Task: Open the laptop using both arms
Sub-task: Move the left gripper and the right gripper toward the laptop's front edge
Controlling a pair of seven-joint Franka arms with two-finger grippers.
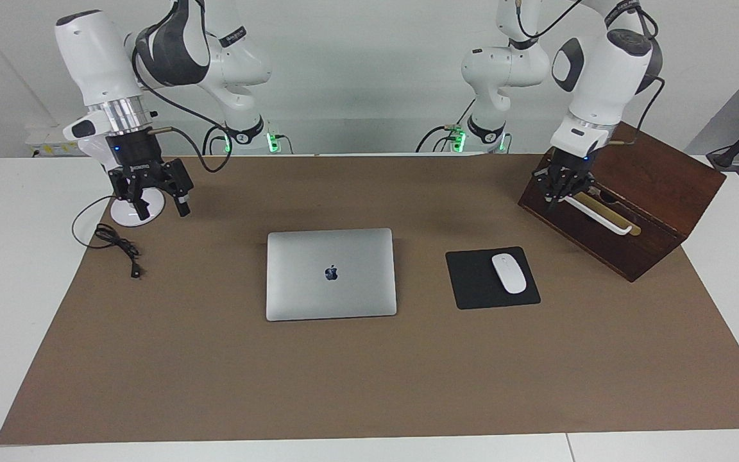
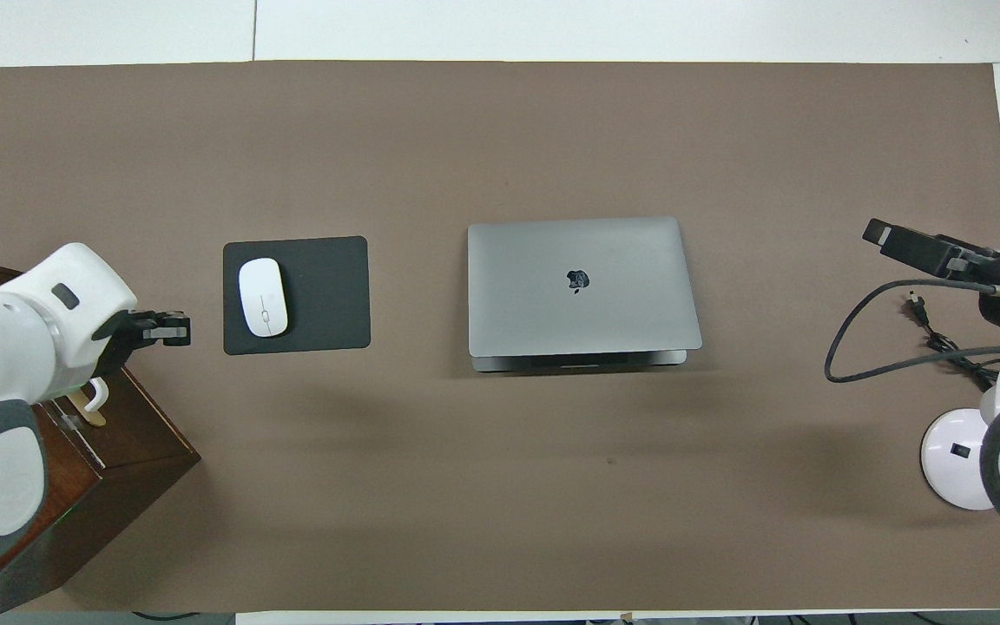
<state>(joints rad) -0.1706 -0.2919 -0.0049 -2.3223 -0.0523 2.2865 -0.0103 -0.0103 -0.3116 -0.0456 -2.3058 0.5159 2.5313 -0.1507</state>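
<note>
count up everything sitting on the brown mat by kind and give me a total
Laptop: 1
Mouse pad: 1
Mouse: 1
Wooden box: 1
Lamp base: 1
Power cord: 1
Total: 6

Facing view high, across table toward robots – overhead steep, robots' end; both share laptop (image 1: 331, 274).

Only readable sign: dark apple logo (image 1: 331, 273) at middle of laptop lid (image 1: 331, 250), lid slightly open, laptop at middle of worktop; small print on arm joints too small to read; no other text, numbers or labels legible.
</note>
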